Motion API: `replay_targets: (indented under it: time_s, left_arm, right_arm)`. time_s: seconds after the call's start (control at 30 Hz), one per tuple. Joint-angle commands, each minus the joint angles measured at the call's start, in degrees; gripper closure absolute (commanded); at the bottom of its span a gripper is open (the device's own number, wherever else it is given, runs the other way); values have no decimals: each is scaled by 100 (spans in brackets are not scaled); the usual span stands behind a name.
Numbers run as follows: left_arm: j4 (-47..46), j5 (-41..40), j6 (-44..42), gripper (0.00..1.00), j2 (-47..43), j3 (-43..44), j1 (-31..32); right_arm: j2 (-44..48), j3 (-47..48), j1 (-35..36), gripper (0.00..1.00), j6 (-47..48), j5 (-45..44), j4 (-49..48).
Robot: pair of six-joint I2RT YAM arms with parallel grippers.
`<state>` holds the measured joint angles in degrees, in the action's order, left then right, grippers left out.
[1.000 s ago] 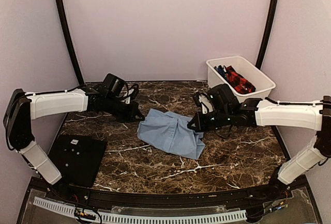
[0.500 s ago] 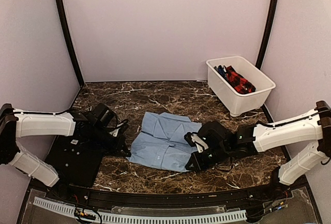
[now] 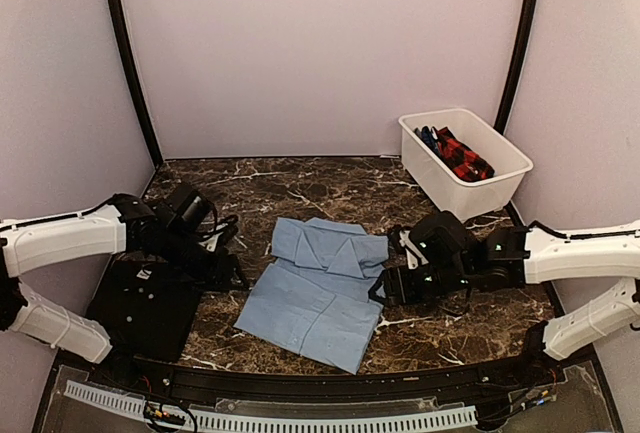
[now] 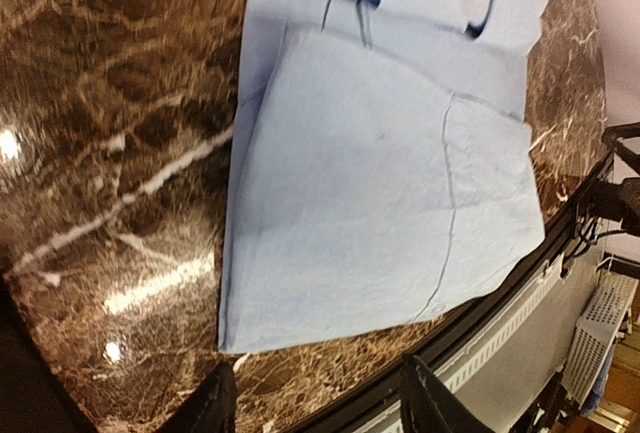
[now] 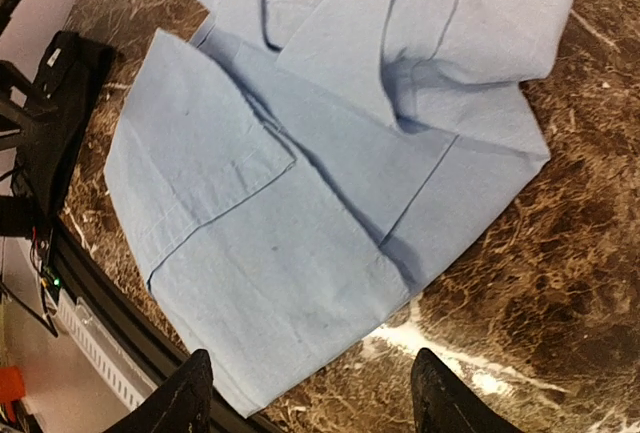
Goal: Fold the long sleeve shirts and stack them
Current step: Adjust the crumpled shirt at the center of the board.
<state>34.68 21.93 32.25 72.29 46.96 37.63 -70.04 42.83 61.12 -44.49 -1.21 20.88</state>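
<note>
Shirt of light-blue collared cloth (image 3: 318,293) is laid flat on brown marble table (image 3: 470,328) btwn left gripper (image 3: 232,275) & right gripper (image 3: 380,291); both jaws are parted, nothing held

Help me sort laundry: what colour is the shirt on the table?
The shirt is plain light blue; best in right wrist view.

light-blue shirt (image 3: 318,288) | plain cloth, partly folded, lying flat; sleeves folded over the end nearer the white bin (image 3: 490,188), broad smooth panel at the end away from it | well apart from bin | red-black checked shirt (image 3: 462,156), dark blue shirt (image 3: 427,137) | crumpled inside bin
</note>
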Motion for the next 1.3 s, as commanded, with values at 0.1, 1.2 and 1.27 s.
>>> replay_targets:
  time_s: [0.1, 1.2, 1.27]
  left_arm:
    - [-631, -795, -215, 45, 695, 974, -68]
    - [-2721, -666, 162, 98, 3428, 2488, -425]
    - [-2766, -914, 158, 100, 3193, 2349, -419]
  right_arm:
    - [-674, 564, -314, 36, 285, -518, -604]
    - [-3256, 2531, -681, 89, 500, -602, -627]
    - [-3162, 2601, -681, 100, 534, -693, -463]
